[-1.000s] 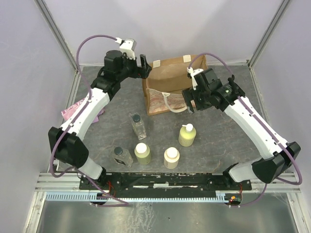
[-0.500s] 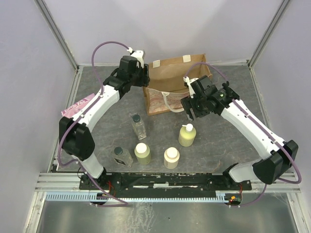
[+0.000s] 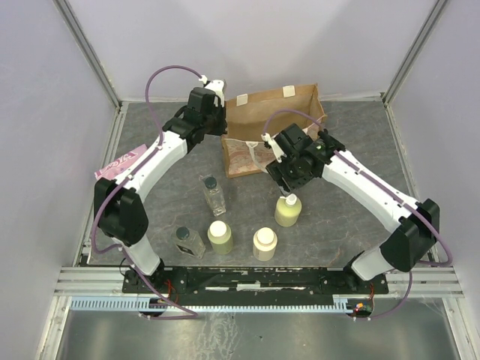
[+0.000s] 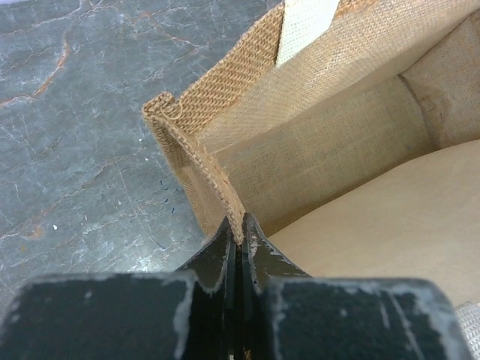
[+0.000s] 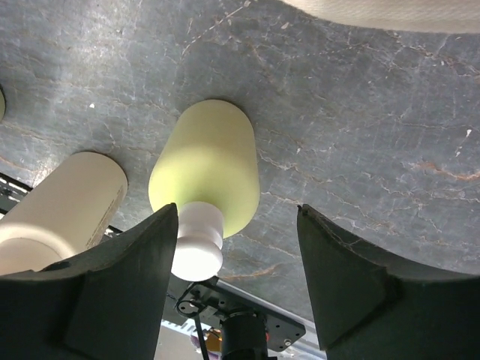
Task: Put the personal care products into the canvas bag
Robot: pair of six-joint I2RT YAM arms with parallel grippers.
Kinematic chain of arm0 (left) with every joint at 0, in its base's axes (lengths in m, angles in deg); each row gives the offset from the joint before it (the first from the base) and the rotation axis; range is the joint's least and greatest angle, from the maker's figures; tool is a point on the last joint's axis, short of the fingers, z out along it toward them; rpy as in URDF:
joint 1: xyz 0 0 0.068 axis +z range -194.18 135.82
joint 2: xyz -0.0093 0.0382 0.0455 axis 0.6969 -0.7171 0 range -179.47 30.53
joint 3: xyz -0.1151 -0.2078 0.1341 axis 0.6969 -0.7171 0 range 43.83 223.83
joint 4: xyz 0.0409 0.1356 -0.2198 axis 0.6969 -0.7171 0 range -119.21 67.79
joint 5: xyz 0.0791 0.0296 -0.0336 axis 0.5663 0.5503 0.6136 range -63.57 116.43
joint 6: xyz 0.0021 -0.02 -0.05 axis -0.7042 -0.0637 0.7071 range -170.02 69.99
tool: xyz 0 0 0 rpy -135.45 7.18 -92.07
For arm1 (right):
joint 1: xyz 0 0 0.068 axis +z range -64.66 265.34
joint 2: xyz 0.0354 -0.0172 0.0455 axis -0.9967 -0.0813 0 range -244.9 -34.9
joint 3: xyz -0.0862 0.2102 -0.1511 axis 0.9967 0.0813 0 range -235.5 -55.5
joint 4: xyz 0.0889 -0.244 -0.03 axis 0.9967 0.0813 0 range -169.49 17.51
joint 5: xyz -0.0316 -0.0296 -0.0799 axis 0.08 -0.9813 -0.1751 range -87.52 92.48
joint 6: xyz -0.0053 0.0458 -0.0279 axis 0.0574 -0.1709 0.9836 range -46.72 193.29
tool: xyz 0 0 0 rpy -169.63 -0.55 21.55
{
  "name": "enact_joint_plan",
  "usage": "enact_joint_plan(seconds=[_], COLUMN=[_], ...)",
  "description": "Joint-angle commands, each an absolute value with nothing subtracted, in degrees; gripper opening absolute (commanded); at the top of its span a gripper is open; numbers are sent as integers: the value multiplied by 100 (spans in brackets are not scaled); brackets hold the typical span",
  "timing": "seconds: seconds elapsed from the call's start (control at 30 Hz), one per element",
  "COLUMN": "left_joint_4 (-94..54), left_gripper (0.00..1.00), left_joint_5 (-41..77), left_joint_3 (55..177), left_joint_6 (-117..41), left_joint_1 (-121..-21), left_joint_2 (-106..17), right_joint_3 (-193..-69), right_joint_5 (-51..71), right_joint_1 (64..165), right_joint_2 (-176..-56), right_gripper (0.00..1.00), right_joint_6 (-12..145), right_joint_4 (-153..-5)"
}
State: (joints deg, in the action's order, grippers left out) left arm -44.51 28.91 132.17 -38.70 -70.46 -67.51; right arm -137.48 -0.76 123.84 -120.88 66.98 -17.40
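The canvas bag (image 3: 274,112) stands open at the back of the table. My left gripper (image 4: 241,229) is shut on the woven top edge of the bag's (image 4: 330,142) left wall, near its corner; in the top view the left gripper (image 3: 222,124) sits at that rim. My right gripper (image 5: 236,225) is open and hangs over the pale yellow pump bottle (image 5: 206,161), whose white top lies against the left finger. In the top view the right gripper (image 3: 284,184) is just above that pump bottle (image 3: 288,211). The other personal care products stand nearer the front: a clear black-capped bottle (image 3: 214,194), a second one (image 3: 187,241), and two yellow bottles (image 3: 220,237) (image 3: 264,244).
A flat pink packet (image 3: 118,161) lies at the table's left edge. A cream rope handle (image 3: 257,159) hangs down the bag's patterned front. A cream-topped bottle (image 5: 64,202) stands just left of the pump bottle in the right wrist view.
My left gripper moved down to the bag's left rim and shut on it. My right arm swung left and down over the pump bottle, its jaws narrowing.
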Motion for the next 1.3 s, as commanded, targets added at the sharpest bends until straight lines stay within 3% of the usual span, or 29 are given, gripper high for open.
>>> enact_joint_plan(seconds=[0.0, 0.4, 0.7, 1.27], left_joint_4=[-4681, -4819, -4890, -4946], left_gripper=[3, 3, 3, 3], left_joint_5=[2910, 3030, 3084, 2964], left_joint_3=[13417, 13088, 13051, 13084], left_joint_6=[-3867, -3877, -3919, -4056], left_joint_1=[-7059, -7061, -7056, -7056], left_joint_2=[-6520, -6144, -6079, -6154], right_joint_3=[-13708, -13793, -13466, -13663], right_joint_5=[-52, 226, 519, 644], right_joint_1=[12561, 12597, 12612, 12654], right_joint_2=[-12145, -12155, -11934, -12278], right_gripper=[72, 70, 62, 61], right_joint_6=[6840, 6640, 6001, 5028], right_joint_4=[-1478, -1499, -1150, -654])
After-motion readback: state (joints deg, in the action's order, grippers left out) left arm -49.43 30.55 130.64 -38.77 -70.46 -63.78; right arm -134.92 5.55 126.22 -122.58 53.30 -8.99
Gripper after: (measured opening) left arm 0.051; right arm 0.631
